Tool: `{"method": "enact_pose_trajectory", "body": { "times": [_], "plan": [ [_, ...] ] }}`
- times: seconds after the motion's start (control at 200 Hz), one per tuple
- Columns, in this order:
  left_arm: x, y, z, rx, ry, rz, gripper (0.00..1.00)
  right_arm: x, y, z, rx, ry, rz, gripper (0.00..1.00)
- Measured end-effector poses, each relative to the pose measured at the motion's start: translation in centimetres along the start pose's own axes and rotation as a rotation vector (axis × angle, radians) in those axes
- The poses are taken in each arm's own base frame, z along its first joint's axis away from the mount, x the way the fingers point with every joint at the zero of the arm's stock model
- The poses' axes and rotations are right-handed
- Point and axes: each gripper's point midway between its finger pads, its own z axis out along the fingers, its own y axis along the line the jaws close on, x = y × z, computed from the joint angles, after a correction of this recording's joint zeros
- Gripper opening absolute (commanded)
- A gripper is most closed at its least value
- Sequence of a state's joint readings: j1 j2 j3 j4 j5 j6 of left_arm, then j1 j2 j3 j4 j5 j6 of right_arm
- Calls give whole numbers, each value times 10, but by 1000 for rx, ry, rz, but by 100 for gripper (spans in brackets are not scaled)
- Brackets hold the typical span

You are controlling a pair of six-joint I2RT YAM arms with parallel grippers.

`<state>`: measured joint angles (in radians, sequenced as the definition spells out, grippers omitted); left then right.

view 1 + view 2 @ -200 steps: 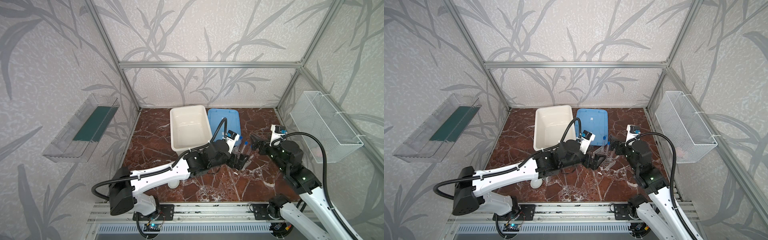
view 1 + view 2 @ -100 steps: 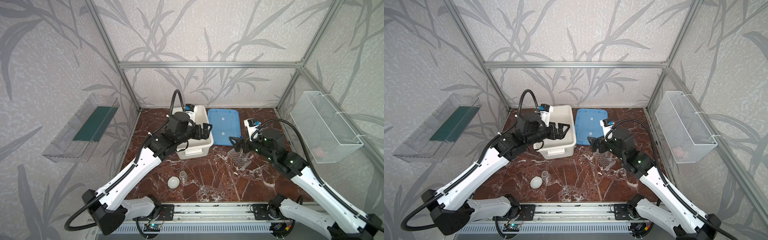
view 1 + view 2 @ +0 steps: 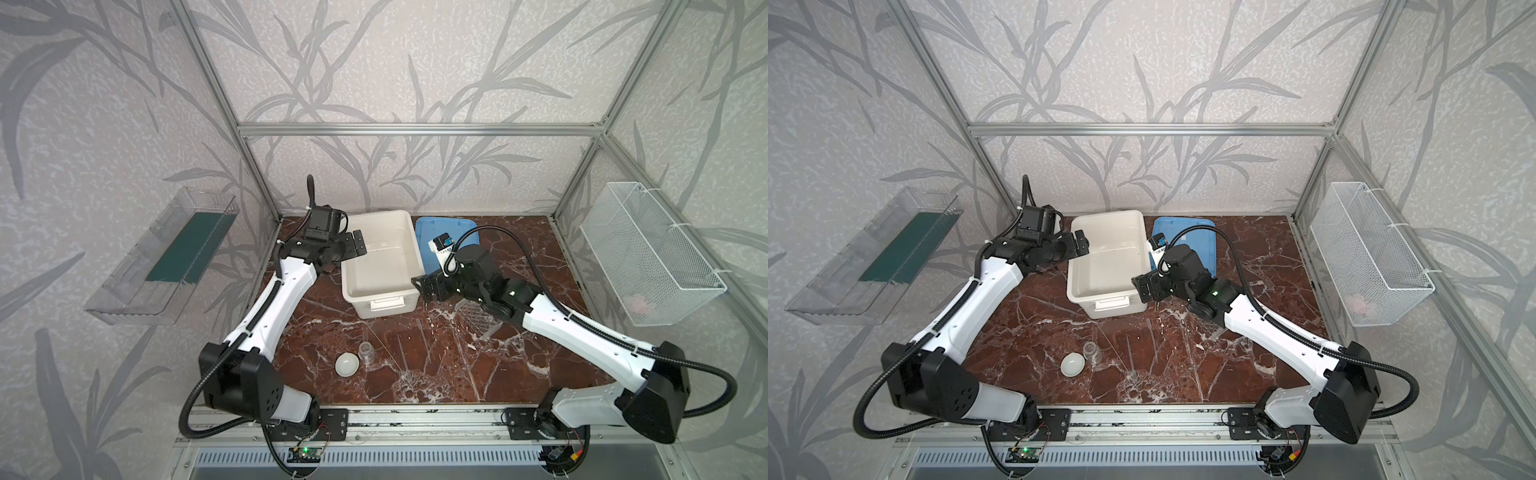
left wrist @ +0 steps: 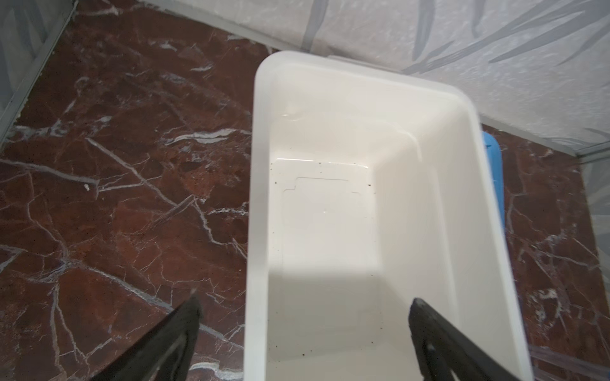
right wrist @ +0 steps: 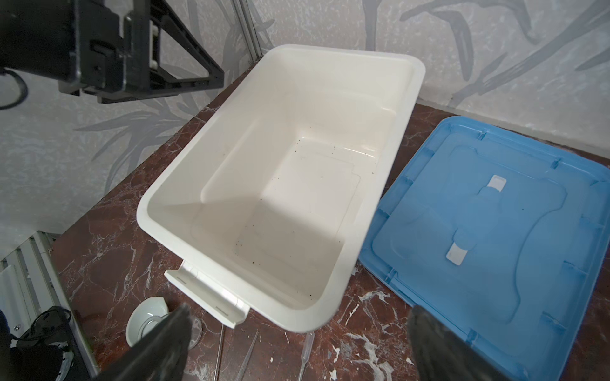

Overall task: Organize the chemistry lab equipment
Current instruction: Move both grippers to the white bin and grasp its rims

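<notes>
Right wrist view: thin clear rods lie flat on the counter, just near of the tub. They are probably light, slick and brittle, and hard to pinch off a flat surface. Best taken mid-length with a gentle squeeze.

White dish and small clear jar sit just beside each other at near left-centre. Both look rigid, light and breakable. Grip the dish across its rim and the jar around its wall.

Clear perforated rack is right of centre, partly under the right arm. It looks stiff and light, so grab an edge.

Count:
- rods: three seen, one maybe a pipette
- dish: one
- jar: one
- rack: one
- blue-capped tubes: none visible

White tub at far centre is empty, with the blue lid flat to its right.

Left gripper has its jaws wide and holds nothing, over the tub's far-left rim. Right gripper is also wide and empty, at the tub's near-right corner.
</notes>
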<state>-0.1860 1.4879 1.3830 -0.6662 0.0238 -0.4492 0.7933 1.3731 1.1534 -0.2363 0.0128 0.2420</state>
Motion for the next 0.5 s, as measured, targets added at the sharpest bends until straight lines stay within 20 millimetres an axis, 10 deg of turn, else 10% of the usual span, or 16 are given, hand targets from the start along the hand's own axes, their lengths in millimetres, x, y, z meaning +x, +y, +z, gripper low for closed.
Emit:
{"method": "enact_pose_trajectory", "body": {
  "times": [0.5],
  "plan": [
    [12, 24, 56, -80, 73, -70, 78, 21, 8, 22, -40, 76, 63, 77]
  ]
}}
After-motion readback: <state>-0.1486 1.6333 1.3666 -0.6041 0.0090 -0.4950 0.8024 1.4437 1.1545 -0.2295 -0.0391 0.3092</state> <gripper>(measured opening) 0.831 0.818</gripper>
